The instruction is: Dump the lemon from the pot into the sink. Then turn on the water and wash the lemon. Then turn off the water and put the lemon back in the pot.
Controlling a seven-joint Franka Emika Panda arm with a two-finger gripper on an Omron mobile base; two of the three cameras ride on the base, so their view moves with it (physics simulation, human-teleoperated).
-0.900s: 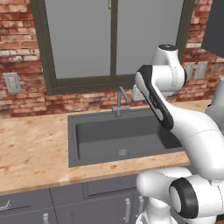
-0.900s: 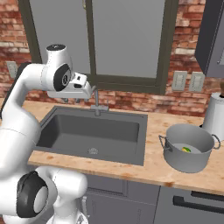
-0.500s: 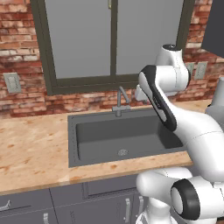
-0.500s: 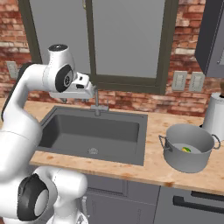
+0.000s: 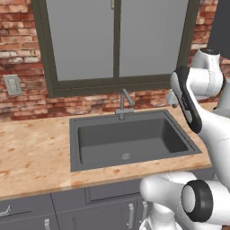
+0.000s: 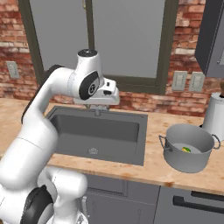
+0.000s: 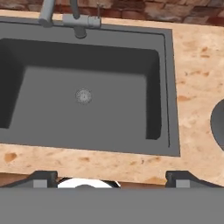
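The lemon (image 6: 187,149) lies small and yellow on the floor of the grey pot (image 6: 188,148), which stands on the counter right of the sink (image 6: 131,131). The dark basin (image 5: 134,134) holds nothing but its silver drain (image 7: 83,95). The tap (image 5: 123,102) rises at the sink's back edge, and no water runs from its spout (image 7: 75,19). My gripper (image 6: 101,103) hangs high above the counter's front edge, in front of the sink. It is open: its fingertips (image 7: 43,177) stand wide apart with nothing between them. The pot's rim (image 7: 218,122) shows at the right edge of the hand view.
A pale tapered vessel (image 6: 216,116) stands behind the pot at the far right. A window and a brick wall run behind the counter. Bare wooden counter (image 5: 31,152) stretches left of the sink.
The arm's upper part and hand have swung to the right, toward the pot's side of the sink. The sink, the pot and the lemon have not moved.
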